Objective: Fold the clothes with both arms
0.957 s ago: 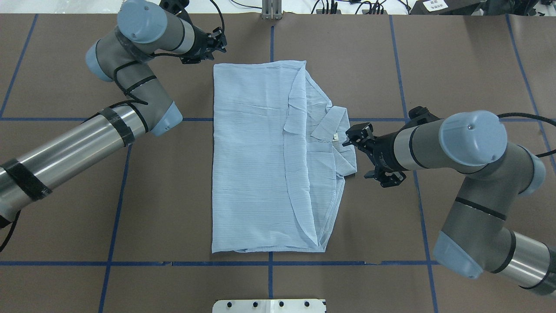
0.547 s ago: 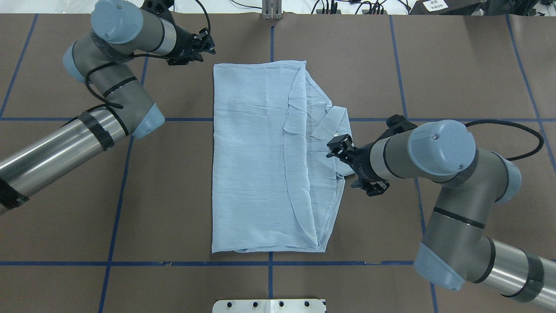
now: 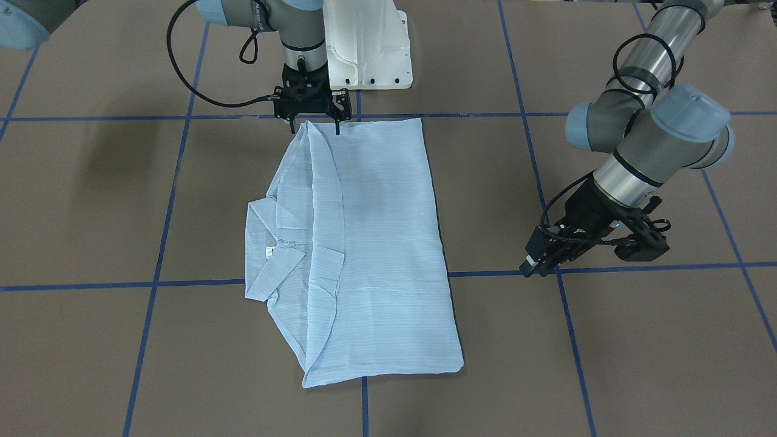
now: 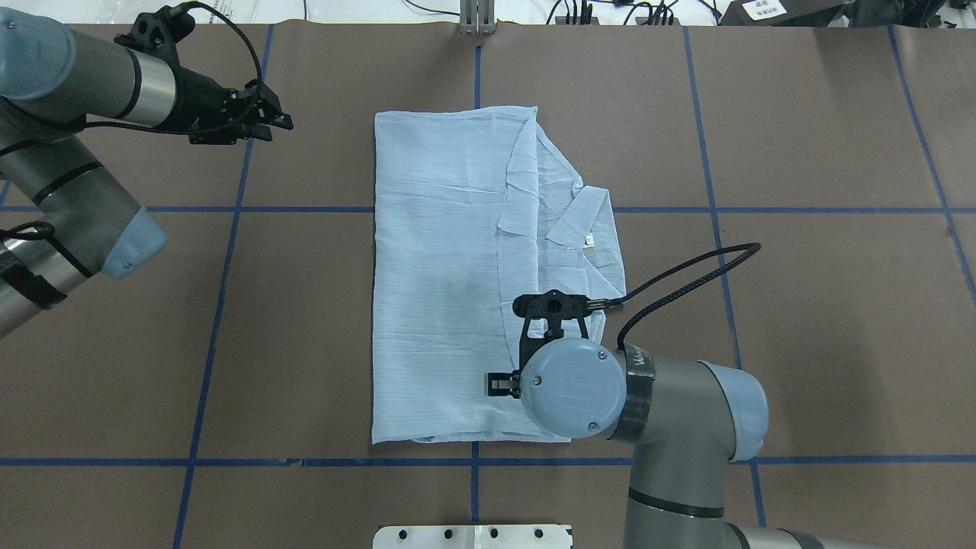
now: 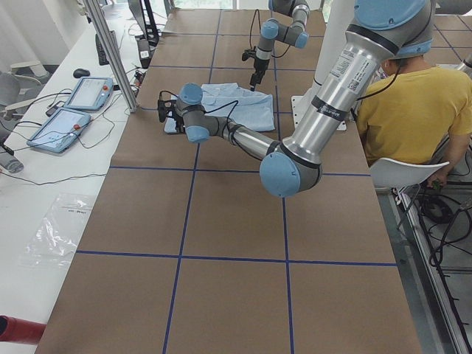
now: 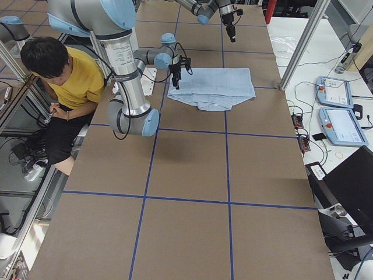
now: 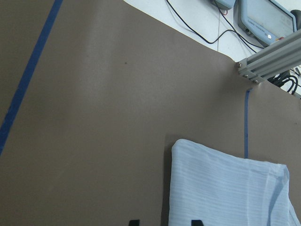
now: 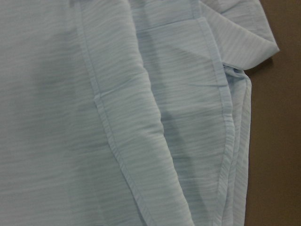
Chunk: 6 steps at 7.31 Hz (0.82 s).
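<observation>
The light-blue striped shirt lies folded in a tall rectangle on the brown table, its collar and white tag at the right side. My right gripper points straight down, open, its fingers straddling the folded edge at the shirt's robot-side hem. In the overhead view the right wrist hides those fingers. The right wrist view shows cloth folds and a strip of the brown table. My left gripper hangs open and holds nothing. It sits well left of the shirt's far corner.
A white mounting plate stands at the robot's edge of the table. Blue tape lines grid the brown surface. An aluminium post rises at the far edge. A seated person in yellow is beside the table, and control tablets lie nearby.
My right arm swung from beside the collar to above the shirt's near hem, now pointing down. My left arm pulled back leftward, away from the shirt's far corner.
</observation>
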Available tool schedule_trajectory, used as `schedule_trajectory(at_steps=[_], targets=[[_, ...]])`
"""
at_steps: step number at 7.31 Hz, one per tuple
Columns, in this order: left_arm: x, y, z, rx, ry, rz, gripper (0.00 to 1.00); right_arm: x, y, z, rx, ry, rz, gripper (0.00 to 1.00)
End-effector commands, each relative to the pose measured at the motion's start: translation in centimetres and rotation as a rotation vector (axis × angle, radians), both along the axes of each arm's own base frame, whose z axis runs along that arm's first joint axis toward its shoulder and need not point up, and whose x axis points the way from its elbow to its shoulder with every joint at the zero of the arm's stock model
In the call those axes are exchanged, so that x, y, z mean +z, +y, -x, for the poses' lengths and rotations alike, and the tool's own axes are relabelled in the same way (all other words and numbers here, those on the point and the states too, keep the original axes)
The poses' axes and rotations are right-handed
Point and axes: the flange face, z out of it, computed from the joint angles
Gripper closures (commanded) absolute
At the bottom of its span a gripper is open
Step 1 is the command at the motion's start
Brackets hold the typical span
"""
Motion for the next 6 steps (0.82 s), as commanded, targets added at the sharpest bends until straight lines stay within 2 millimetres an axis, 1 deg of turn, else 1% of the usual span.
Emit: schedule_trajectory(at_steps=[1,3,5,6], targets=[[0.7,0.5,0.3,0.006,-0.003,0.005,0.53,0.9,-0.7,3.5,-0.233,0.13,-0.176,0.04],[1.0,0.5,0.1,0.009,-0.007,0.01,0.52,1.6,-0.6,3.6,-0.249,0.17,-0.161,0.1],[1.1,0.5,0.0,0.01,-0.008,0.01,0.52,2.3,-0.5,3.3,-0.272,0.219,-0.163,0.11],[1.0,0.5,0.0,0.009,-0.007,0.01,0.52,3.0,-0.5,3.0,-0.274,0.242,-0.153,0.12]])
